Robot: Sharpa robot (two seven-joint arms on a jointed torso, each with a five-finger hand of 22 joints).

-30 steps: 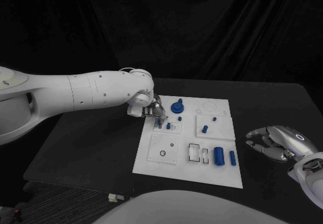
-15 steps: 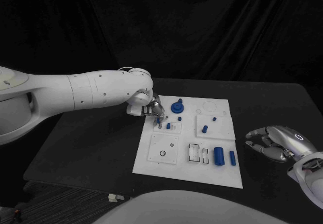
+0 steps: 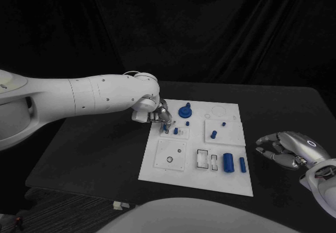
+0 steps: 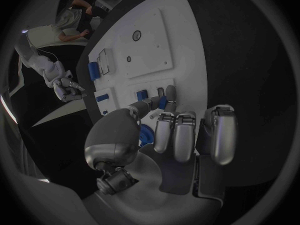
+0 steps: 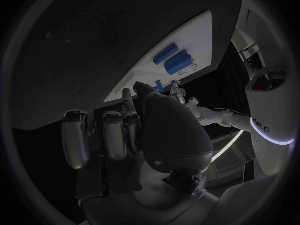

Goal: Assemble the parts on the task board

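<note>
Left robot hand (image 3: 158, 116) pinching one blue part (image 3: 164, 127); right robot hand (image 3: 288, 148) curled, empty; one task board (image 3: 175, 170).

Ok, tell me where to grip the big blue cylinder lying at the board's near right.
Grip the big blue cylinder across its round sides at mid-length, coming from above. It lies flat on the task board, ends pointing near and far, so fingers straddle it widthwise, clear of the slimmer blue piece beside it.

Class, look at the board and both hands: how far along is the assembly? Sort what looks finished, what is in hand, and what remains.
Looks done: a blue gear-like part stands at the far end of the task board. In hand: the left hand pinches a small blue peg over the board. Left: two blue cylinders lie loose near the white slots. The right hand hangs beside the board, holding nothing.
</note>
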